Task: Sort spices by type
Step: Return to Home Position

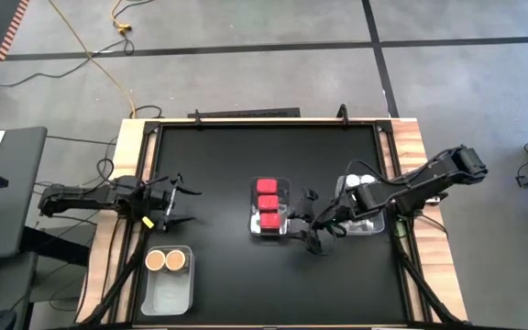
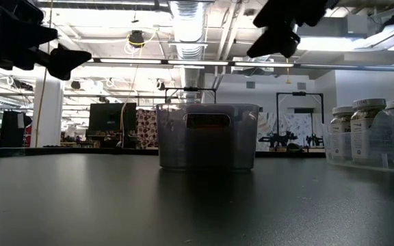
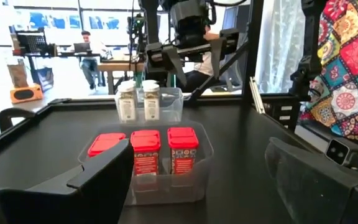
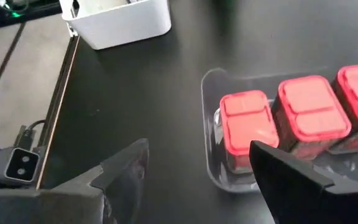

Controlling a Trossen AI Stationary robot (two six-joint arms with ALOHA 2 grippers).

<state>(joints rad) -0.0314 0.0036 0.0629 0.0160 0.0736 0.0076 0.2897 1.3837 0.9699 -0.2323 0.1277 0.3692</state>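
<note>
The three red cans (image 1: pixel 267 206) stand in the middle bin (image 1: pixel 269 236), the white jars (image 1: pixel 360 176) in the right bin (image 1: pixel 374 229) and two brown jars (image 1: pixel 166 261) in the left bin (image 1: pixel 168 293), so sorting looks done and only the retreat is left. The right hand (image 1: pixel 306 222), fingers apart and empty, hangs just beside the middle bin; it would best rise straight, then draw back over the white jars without clipping a rim. The left hand (image 1: pixel 185 205), likewise spread and empty, sits near the tabletop's (image 1: pixel 218 156) left edge, well apart from the brown jars, with bare room around.
</note>
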